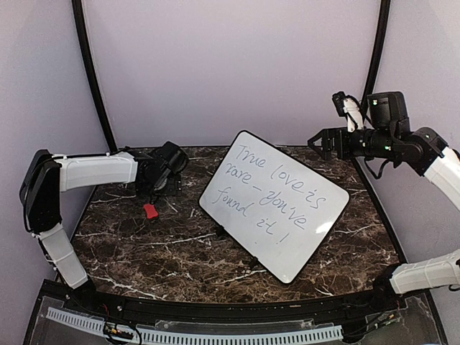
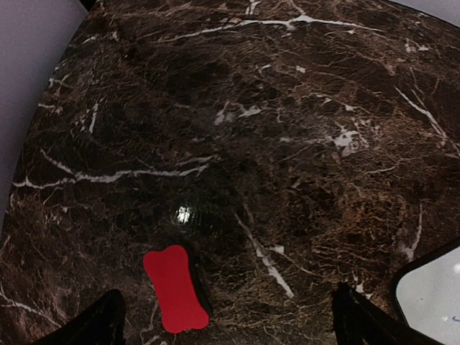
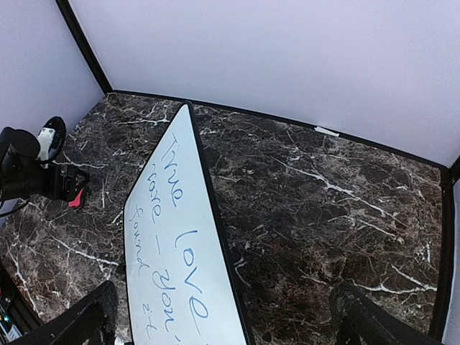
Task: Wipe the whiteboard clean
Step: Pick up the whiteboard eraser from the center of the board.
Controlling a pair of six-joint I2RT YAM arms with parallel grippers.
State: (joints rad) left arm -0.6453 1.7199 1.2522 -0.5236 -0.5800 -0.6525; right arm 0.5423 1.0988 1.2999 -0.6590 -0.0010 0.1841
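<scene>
The whiteboard (image 1: 277,203) stands tilted on small black feet at the table's middle right, with blue handwriting across it. It also shows in the right wrist view (image 3: 169,244), and its corner shows in the left wrist view (image 2: 431,295). A small red eraser block (image 1: 150,210) lies on the marble left of the board, and it shows in the left wrist view (image 2: 175,289) too. My left gripper (image 1: 159,188) is open just above the eraser, which sits between the fingers nearer the left one. My right gripper (image 1: 323,146) is open and empty, held high above the board's upper right edge.
The dark marble table (image 1: 180,244) has a raised black rim along the front. Purple walls and two black poles (image 1: 93,72) enclose the back and sides. The left arm (image 3: 29,169) shows in the right wrist view.
</scene>
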